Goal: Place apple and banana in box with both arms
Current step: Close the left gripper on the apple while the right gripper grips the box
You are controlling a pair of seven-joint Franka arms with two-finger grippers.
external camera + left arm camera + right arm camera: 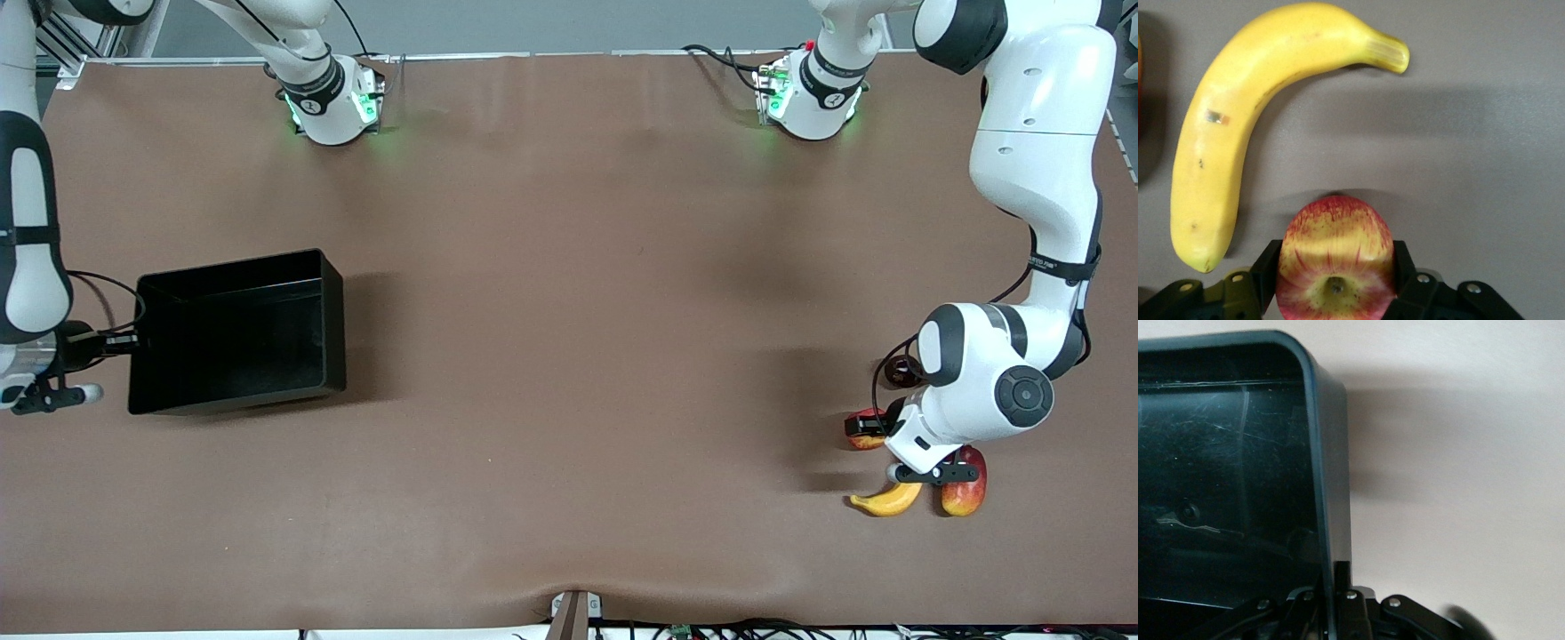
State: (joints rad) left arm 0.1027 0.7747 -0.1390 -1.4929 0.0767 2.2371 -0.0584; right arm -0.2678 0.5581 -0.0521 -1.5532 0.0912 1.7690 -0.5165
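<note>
The black box (236, 333) stands toward the right arm's end of the table. My right gripper (133, 342) is shut on its end wall (1328, 487), with one finger (1343, 577) showing outside the wall. At the left arm's end, my left gripper (1336, 267) is down at the table. The red and yellow streaked apple (1336, 257) sits between its fingers (1268, 267), which press it on both sides. In the front view the apple (855, 436) peeks out from under the wrist. The yellow banana (1238, 127) lies beside the apple, nearer the front camera (889, 500).
A long red-yellow fruit (965, 487) lies beside the banana, partly under the left wrist. A dark red fruit (898, 369) shows farther from the front camera, half hidden by the left arm. The brown table's middle stretches between box and fruits.
</note>
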